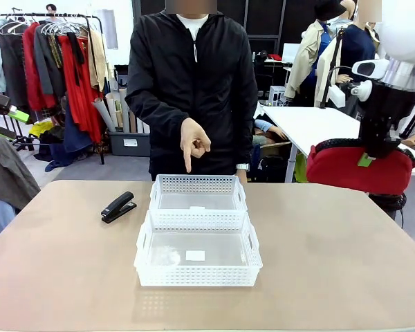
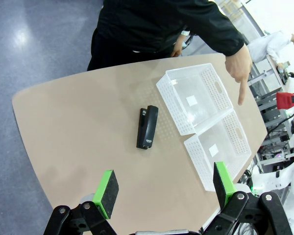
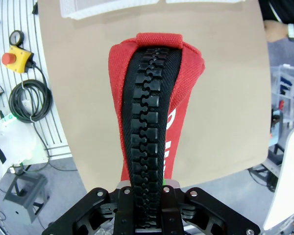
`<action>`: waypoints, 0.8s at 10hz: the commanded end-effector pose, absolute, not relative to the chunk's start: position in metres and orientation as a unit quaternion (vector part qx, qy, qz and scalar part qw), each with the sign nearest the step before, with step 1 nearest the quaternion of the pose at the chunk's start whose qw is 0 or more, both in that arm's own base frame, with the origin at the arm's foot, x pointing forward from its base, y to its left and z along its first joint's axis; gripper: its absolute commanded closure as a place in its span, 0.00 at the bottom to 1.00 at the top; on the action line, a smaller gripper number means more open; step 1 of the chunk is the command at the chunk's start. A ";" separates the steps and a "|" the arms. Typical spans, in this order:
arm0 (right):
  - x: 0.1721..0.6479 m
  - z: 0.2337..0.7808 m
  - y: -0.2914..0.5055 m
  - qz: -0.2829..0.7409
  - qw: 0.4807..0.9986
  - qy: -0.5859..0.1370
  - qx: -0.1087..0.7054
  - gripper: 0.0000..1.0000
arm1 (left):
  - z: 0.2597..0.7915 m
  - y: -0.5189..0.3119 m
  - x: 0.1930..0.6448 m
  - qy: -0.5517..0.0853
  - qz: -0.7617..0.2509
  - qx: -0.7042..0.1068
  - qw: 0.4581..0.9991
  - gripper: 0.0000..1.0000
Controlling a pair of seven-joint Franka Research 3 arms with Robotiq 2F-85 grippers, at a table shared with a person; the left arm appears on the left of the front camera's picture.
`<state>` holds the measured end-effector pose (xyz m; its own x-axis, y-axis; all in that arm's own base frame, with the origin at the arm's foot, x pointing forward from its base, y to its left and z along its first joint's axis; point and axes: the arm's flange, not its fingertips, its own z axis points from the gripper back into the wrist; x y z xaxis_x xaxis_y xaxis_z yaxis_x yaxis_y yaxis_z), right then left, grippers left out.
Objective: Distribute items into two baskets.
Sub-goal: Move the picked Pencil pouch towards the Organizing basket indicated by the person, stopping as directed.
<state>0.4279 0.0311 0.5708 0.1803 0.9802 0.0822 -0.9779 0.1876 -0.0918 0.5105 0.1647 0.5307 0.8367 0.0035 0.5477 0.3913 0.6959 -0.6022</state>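
Two white lattice baskets stand end to end mid-table, the far basket (image 1: 197, 184) (image 2: 174, 100) and the near basket (image 1: 197, 275) (image 2: 201, 161), both with nothing in them. A person's hand (image 1: 193, 145) (image 2: 241, 68) points a finger down at the far one. The black stapler (image 1: 117, 206) (image 2: 147, 126) lies on the table left of the baskets. My right gripper (image 1: 365, 158) (image 3: 147, 196) hangs high off the table's right side, shut on the red pouch (image 1: 346, 173) (image 3: 152, 98) along its black zipper. My left gripper (image 2: 165, 188) is open, high above the table, well away from the stapler.
The tan table (image 1: 318, 242) has free room on both sides of the baskets. A clothes rack (image 1: 55, 69) stands at the back left and a white table (image 1: 311, 124) at the back right. An emergency-stop box and cables (image 3: 14, 58) lie on a white panel beside the table.
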 end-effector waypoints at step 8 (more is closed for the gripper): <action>0.388 0.531 0.062 0.709 0.701 -0.060 -0.048 1.00 | 0.532 0.165 0.510 -0.267 -0.108 -0.378 0.880 0.00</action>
